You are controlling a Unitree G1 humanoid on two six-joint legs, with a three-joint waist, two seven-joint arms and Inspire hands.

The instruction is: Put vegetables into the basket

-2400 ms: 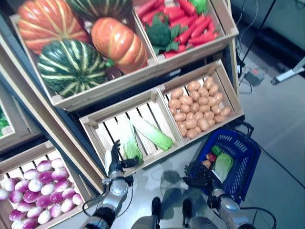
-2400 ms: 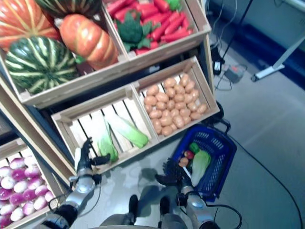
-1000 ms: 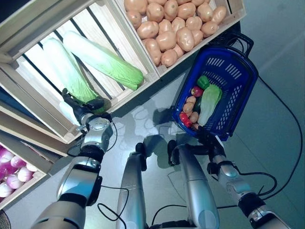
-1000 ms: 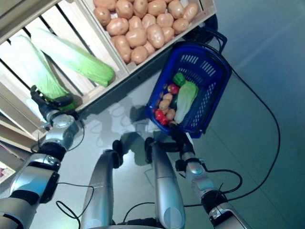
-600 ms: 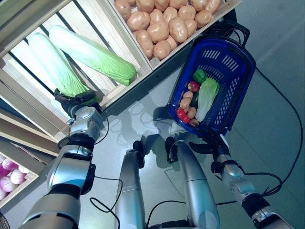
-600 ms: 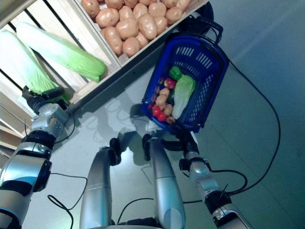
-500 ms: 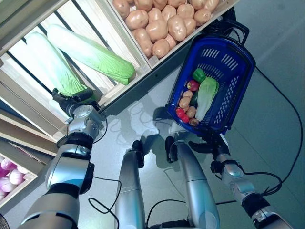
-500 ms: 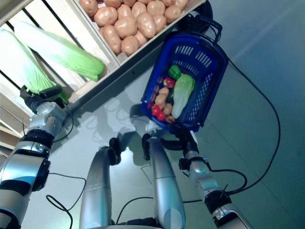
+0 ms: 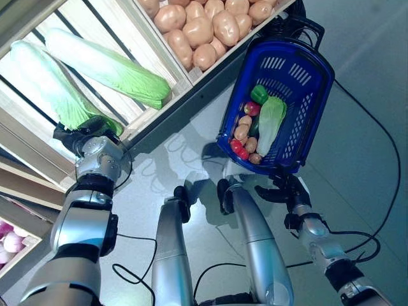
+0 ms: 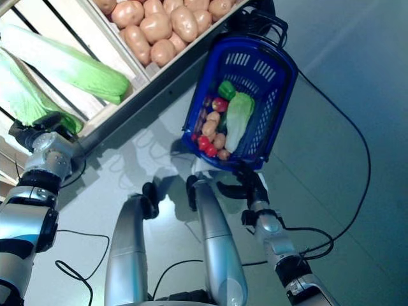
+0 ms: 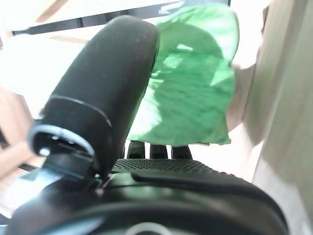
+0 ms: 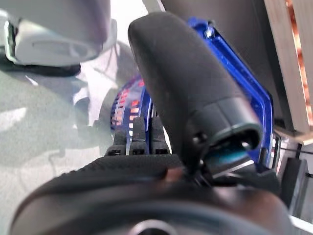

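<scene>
Smooth grey floor (image 9: 357,95) below, shiny, with wooden crates (image 9: 137,121) along one side.

Left hand (image 9: 83,137) at the front lip of the slatted crate, thumb and fingers starting to close round the green leafy end of a cabbage (image 9: 48,89). Same seen up close in the left wrist view: thumb (image 11: 105,93) over the green leaf (image 11: 195,93), fingers under it. Rest of that cabbage lying long on the slats, pale end cut off by the picture's edge. A second cabbage (image 9: 105,67) just beside it in the same crate, not touched.

Next crate over full of brown potatoes (image 9: 204,29), top part cut off.

Right hand (image 9: 280,191) low on the other side, near the blue basket (image 9: 319,95) on the floor, at its near end. Fingers mostly hidden behind the big thumb in the right wrist view, so hard to tell if curled or straight, or if touching the rim.

In the basket: a cabbage (image 9: 271,124), a green pepper (image 9: 258,94), red bits and small potatoes (image 9: 241,132), all piled close.

A few pink-white round things (image 9: 9,239) at the far left edge, too cut off to name.
</scene>
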